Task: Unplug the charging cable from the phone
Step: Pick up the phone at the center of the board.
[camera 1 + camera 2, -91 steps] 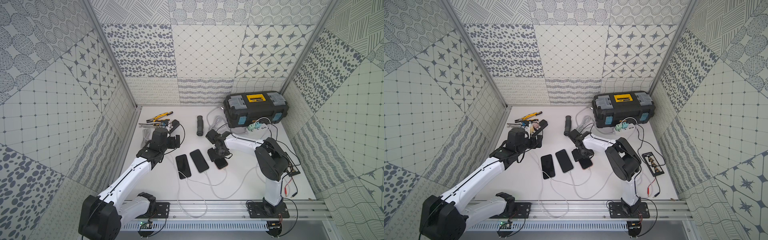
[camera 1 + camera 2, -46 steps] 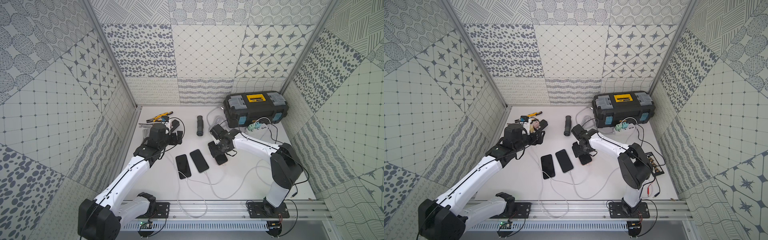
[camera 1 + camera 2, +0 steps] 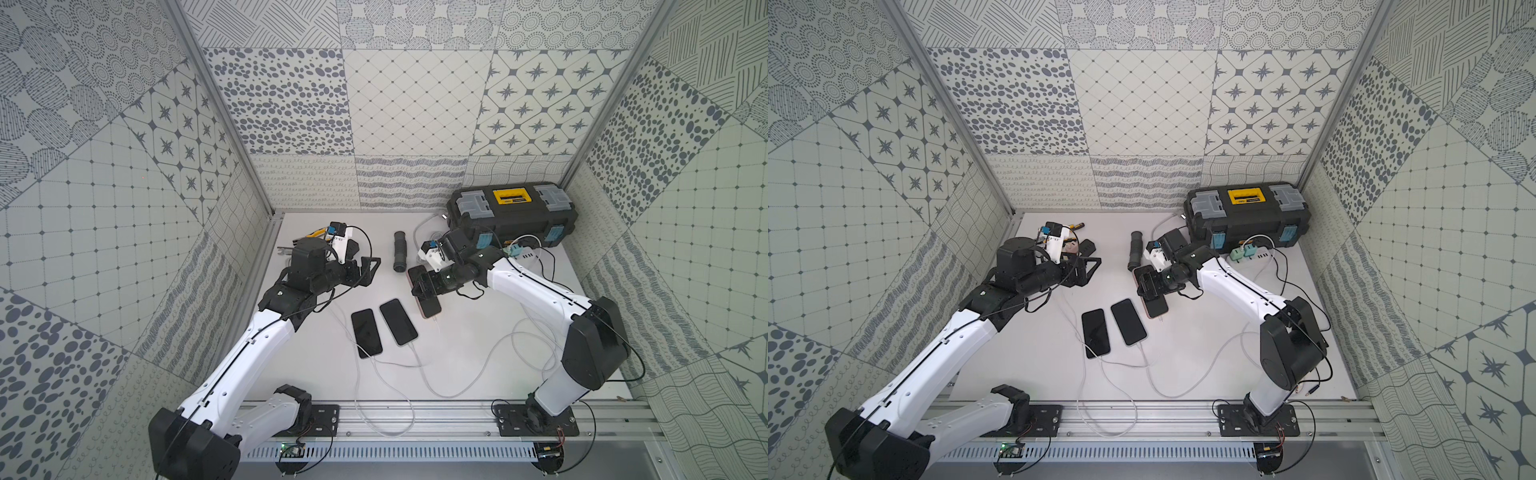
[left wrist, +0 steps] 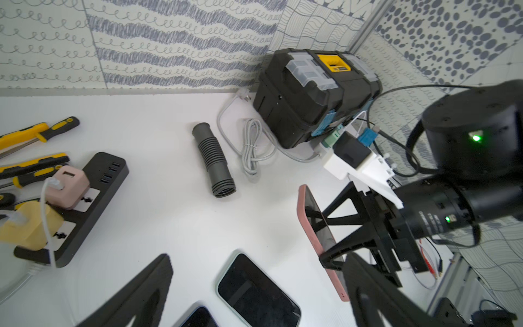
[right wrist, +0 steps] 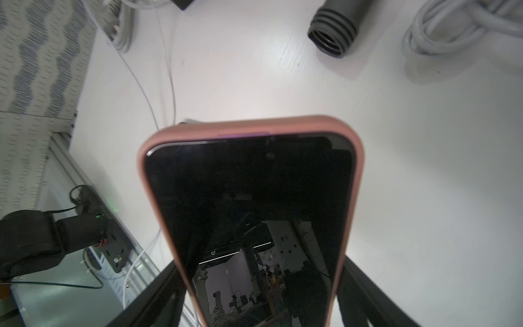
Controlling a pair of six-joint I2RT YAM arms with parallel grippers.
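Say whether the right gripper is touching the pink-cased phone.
Touching. Right wrist view shows the pink-cased phone clamped between the jaws of the right gripper.

White link shells [image 3: 249, 353] with black joint housings [image 3: 592, 353], black cables [image 4: 424, 85] looped alongside. Black open-truss fingers [image 4: 151, 286], white printed camera mounts [image 4: 339, 167]. Green LEDs [image 4: 476, 138] lit on wrist motors.

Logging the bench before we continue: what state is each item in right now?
pink phone: tilted on edge, screen dark, apparently plugged in
leftmost phone: flat, screen dark, plugged in
middle phone: flat, screen dark, plugged in
toolbox: closed
power strip: pink charger and yellow charger plugged in
left gripper: open, empty
right gripper: shut on pink phone
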